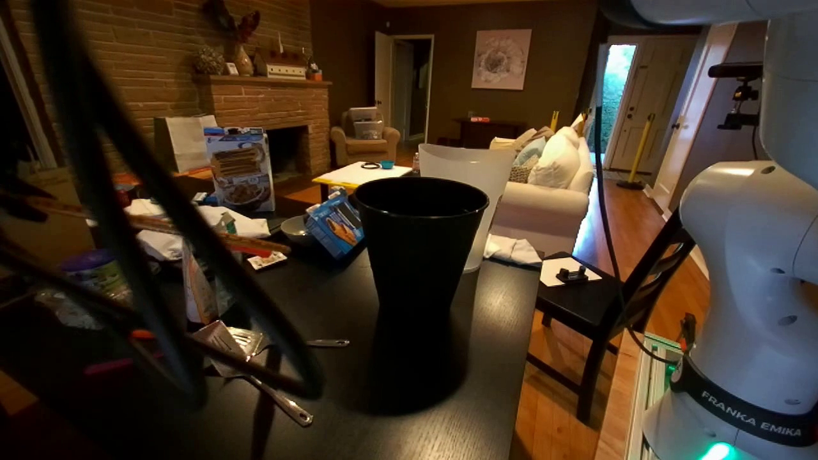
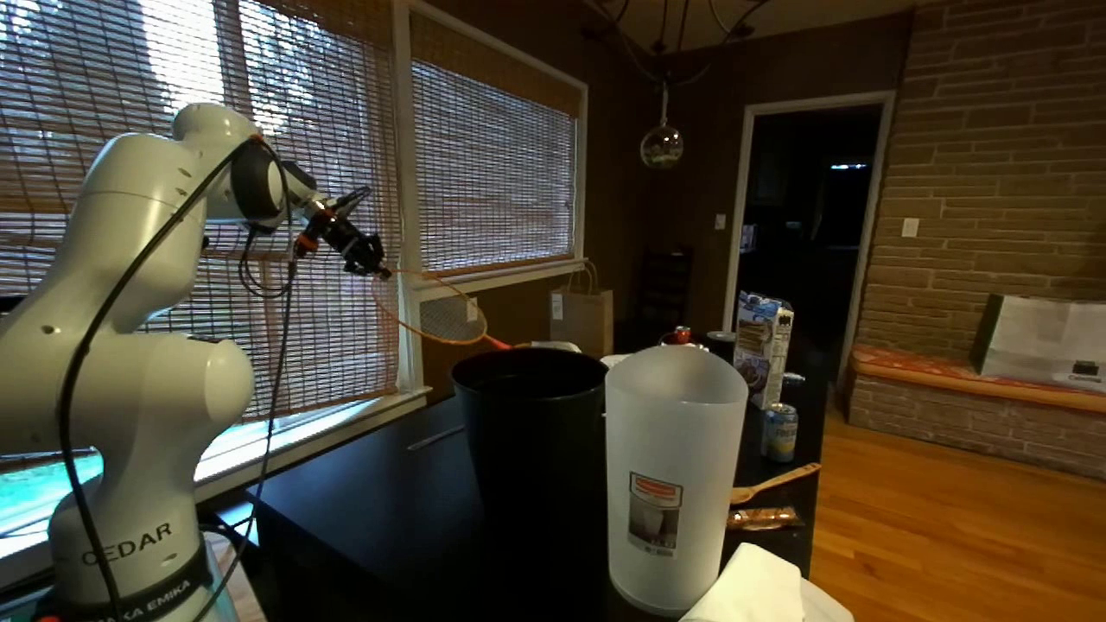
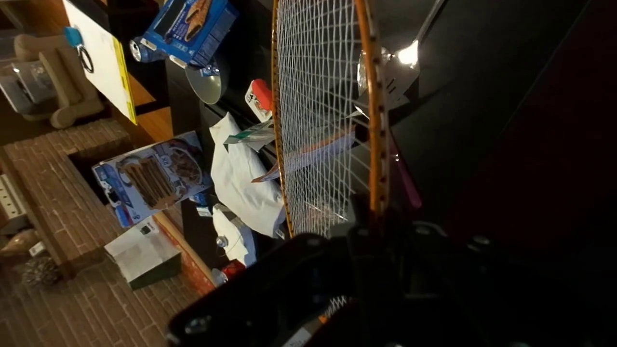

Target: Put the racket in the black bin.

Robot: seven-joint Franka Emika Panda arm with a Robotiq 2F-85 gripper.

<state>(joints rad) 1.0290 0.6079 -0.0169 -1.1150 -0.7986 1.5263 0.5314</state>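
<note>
Arm (image 2: 130, 225) is standing bent over up top, wrist (image 2: 257, 183) is pointing out and kinda down, and the pincer (image 2: 383, 272) is clamping, jaws pinching together.

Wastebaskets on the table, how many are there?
2: the black bin and, beside it, the white bin, both standing on the table. Both exterior views show the pair.

Arm shells (image 2: 130, 216): white, smooth, rounded, with small dark recesses (image 1: 787, 320)
Base band (image 1: 748, 414): black, lettered FRANKA EMIKA in pale capitals
Lettering (image 2: 128, 545): just above the band you read CEDAR, in dark capitals
Light (image 1: 720, 451): green, below the band
Cable (image 2: 65, 415): black; you see it cross the band
Wrist (image 2: 318, 209): silver and black, touched with orange-red, well above the band
Gripper (image 2: 383, 272): black; your wrist view shows its silvery screws (image 3: 198, 324)
</note>
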